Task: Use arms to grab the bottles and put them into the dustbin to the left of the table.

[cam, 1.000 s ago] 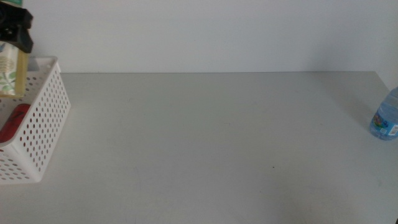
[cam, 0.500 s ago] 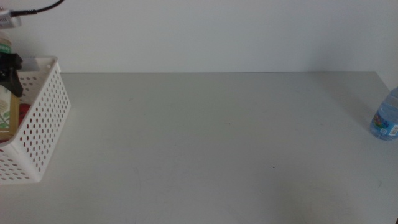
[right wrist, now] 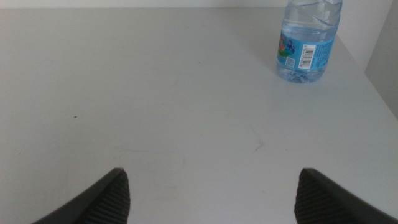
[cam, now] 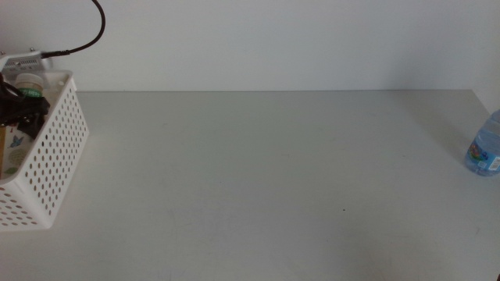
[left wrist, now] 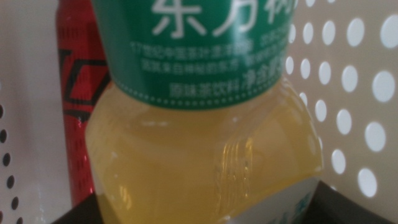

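Left fingers (left wrist: 339, 202) clamping tea bottle (left wrist: 205, 143), inside dustbin (cam: 55, 156)

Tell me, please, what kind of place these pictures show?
Probably a robot test bench in a lab, not a home: a bare grey table against a blank wall, a white perforated basket as dustbin, and a lone water bottle staged for picking.

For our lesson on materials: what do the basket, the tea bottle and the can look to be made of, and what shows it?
Basket: white plastic by its look, moulded walls with rows of round holes. Tea bottle, in the left gripper: clear plastic, probably, its yellow tea showing through, with a glossy green label. Can: likely metal, printed shiny red and black.
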Action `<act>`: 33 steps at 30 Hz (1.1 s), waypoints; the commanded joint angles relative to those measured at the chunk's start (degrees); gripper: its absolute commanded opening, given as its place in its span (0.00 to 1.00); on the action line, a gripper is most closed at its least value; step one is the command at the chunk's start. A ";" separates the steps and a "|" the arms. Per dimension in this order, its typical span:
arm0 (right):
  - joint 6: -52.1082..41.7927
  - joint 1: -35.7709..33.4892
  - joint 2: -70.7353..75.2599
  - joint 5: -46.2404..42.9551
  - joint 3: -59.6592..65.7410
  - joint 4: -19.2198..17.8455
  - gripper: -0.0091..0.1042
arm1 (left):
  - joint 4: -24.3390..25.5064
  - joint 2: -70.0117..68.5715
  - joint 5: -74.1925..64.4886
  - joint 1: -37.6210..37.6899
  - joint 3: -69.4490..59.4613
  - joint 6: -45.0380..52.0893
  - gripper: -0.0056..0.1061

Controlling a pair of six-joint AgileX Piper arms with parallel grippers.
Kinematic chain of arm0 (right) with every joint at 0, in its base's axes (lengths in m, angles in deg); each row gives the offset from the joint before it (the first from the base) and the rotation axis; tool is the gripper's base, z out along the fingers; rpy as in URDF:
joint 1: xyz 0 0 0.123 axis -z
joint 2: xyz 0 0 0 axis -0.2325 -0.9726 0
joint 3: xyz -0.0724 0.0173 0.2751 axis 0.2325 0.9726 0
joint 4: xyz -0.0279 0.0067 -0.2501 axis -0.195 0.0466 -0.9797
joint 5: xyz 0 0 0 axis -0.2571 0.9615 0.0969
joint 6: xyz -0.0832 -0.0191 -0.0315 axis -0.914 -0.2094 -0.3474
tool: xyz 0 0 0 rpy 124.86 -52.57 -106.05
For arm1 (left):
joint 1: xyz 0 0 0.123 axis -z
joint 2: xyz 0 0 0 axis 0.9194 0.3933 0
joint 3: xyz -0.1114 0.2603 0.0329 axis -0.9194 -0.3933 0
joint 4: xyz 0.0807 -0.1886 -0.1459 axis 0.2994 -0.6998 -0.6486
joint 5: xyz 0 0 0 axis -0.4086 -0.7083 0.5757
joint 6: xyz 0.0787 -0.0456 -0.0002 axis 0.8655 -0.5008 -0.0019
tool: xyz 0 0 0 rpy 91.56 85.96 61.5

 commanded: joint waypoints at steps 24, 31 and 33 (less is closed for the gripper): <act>-0.52 0.31 1.24 -3.54 -0.07 -0.69 0.69 | -7.92 -28.90 -6.46 1.11 2.34 -0.37 0.89; -0.52 0.31 1.24 -3.54 -0.07 -0.69 0.69 | -7.70 -40.71 -6.42 9.90 2.34 0.93 0.89; -0.52 0.31 1.24 -3.54 -0.07 -0.69 0.69 | -7.44 -42.92 -6.35 13.59 1.95 0.80 0.89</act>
